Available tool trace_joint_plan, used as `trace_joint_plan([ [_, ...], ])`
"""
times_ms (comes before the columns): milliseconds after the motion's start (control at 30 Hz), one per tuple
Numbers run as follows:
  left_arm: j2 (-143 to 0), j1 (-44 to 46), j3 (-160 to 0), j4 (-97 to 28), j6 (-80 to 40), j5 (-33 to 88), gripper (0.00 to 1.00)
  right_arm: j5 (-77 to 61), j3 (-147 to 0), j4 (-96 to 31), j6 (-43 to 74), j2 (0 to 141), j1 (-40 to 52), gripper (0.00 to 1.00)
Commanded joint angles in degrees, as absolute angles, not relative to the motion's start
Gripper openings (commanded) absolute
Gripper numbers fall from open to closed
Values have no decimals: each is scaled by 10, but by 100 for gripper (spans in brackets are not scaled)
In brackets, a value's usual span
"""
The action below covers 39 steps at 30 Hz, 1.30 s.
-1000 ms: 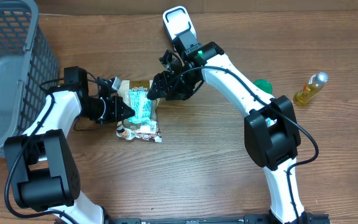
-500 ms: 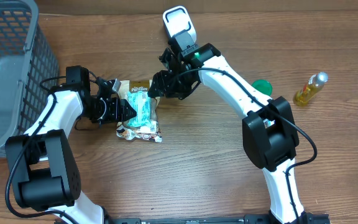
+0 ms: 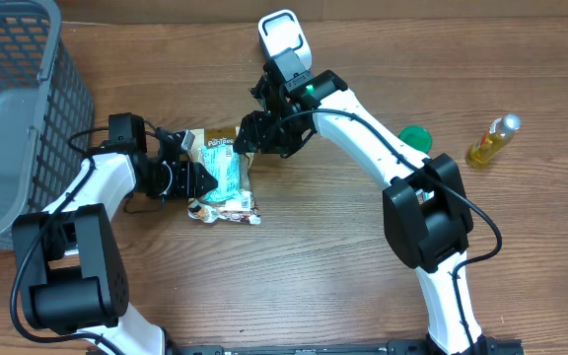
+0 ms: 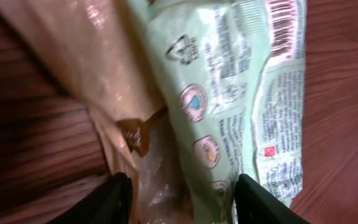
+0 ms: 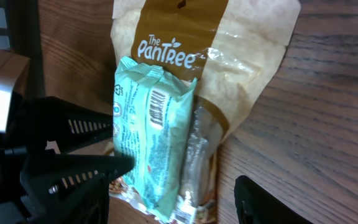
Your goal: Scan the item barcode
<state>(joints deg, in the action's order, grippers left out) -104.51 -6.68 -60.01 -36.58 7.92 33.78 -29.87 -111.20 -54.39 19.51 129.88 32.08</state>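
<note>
Overhead, you see the pouch [image 3: 227, 135] lying flat on the table [image 3: 314, 286], left of centre, with the packet [image 3: 225, 170] on top of it. Your left gripper [image 3: 200, 180] sits at the packet's left edge. Your right gripper [image 3: 246, 139] hangs by the pouch's top right corner. A basket [image 3: 28, 59] stands at far left and a white device [image 3: 282, 35] at the top. A green disc [image 3: 419, 136] and a bottle [image 3: 491, 140] sit well apart to the right.

In the left wrist view, the two fingers [image 4: 122, 199] stand apart at the bottom edge, with pouch and packet filling the gap between them. The jaws look released, though the view is too close for me to say whether either finger touches the wrapper. The packet's barcode [image 4: 283, 25] faces up at top right.

In the right wrist view, your right fingers [image 5: 260, 199] are spread wide by the pouch's top right corner, grasping nothing. The packet lies lengthwise down the pouch, just under the "PanTree" print, barcode up. The left gripper's black fingers point in from the left, their tips at the packet's edge.
</note>
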Motion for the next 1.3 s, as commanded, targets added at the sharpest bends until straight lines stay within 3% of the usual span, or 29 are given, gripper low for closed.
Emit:
trace_joint_plan([
  [0, -1042, -51, -594, -364, 88, 359, 54, -296, -1109, -538, 197, 1294, 333, 61],
  [133, -1042, -48, -594, -360, 88, 358, 54, -296, -1109, -538, 197, 1300, 344, 60],
  [333, -1042, -48, -594, -360, 88, 358, 54, -296, -1109, -541, 198, 1326, 356, 49],
  [500, -1042, -48, -594, -359, 88, 364, 49, -296, -1108, -537, 197, 1331, 366, 49],
  [733, -1042, -57, -595, -353, 88, 423, 50, -296, -1108, -535, 197, 1332, 371, 49],
  [1267, -1042, -50, -591, -367, 88, 379, 51, -296, -1098, -517, 198, 1340, 371, 43],
])
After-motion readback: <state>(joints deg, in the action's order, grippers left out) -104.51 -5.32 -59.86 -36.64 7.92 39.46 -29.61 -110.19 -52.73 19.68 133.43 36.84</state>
